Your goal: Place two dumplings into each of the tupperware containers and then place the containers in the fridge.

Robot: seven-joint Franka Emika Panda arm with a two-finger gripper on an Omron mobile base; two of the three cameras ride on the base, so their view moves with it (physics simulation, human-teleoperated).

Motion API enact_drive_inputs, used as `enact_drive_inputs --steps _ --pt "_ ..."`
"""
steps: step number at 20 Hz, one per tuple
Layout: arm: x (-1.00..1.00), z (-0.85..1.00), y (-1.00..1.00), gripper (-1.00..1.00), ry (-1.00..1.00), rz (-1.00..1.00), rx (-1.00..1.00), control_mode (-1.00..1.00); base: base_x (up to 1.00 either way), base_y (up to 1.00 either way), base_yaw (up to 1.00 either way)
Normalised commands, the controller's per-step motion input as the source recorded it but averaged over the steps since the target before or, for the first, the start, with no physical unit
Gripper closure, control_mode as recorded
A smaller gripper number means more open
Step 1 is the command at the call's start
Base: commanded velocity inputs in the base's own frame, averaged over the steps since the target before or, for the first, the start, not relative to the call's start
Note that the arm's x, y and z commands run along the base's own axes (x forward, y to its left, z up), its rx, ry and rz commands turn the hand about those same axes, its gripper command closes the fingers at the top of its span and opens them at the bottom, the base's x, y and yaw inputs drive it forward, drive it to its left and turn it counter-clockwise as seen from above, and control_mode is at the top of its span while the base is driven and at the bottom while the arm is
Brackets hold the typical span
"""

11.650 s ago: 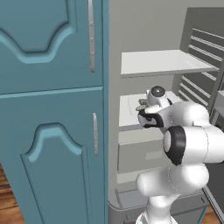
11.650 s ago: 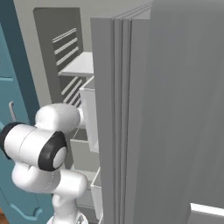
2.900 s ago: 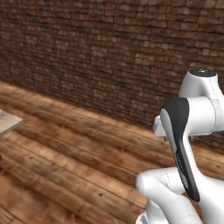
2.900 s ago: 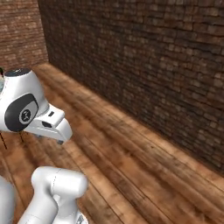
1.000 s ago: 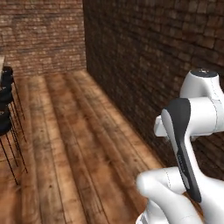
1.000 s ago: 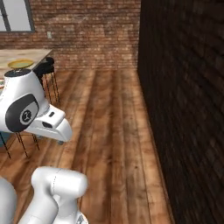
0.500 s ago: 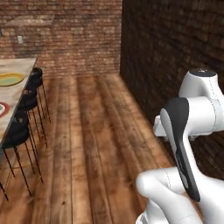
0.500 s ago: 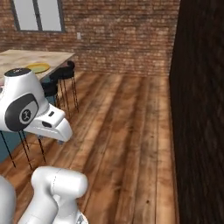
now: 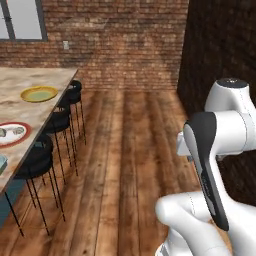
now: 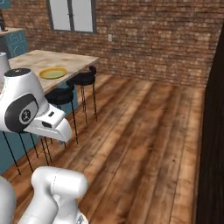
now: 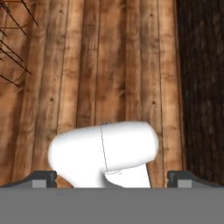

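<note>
At the left edge of the worktop point(image 9: 30, 107), a sliver of pale blue tupperware container point(image 9: 1, 162) shows, its contents cut off. Beside it a red-rimmed plate point(image 9: 11, 134) carries small beige dumplings point(image 9: 15, 131). Farther along lies an empty yellow plate point(image 9: 39, 93). Black stools point(image 9: 59, 120) line the worktop's edge. The gripper point(image 11: 111, 177) is released, fingertips point(image 11: 43, 177) wide apart over the wooden floor point(image 11: 109, 65). No writing is readable.

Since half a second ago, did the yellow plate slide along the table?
No. The yellow plate still lies on the table beside the farthest black stool, as before. The whole picture shifted because the base turned.
</note>
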Motion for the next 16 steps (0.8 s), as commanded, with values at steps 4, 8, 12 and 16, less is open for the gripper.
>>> enact_drive_inputs --steps 4,8,12,16 --pt "0.00 0.00 0.00 -1.00 0.00 0.00 0.00 1.00 0.87 -0.34 0.38" --pt "0.00 0.00 0.00 -1.00 0.00 0.00 0.00 1.00 0.75 -0.42 0.42" --pt "0.00 0.00 0.00 -1.00 0.00 0.00 0.00 1.00 0.66 -0.38 0.43" --pt "0.00 0.00 0.00 -1.00 0.00 0.00 0.00 1.00 0.41 -0.39 0.51"
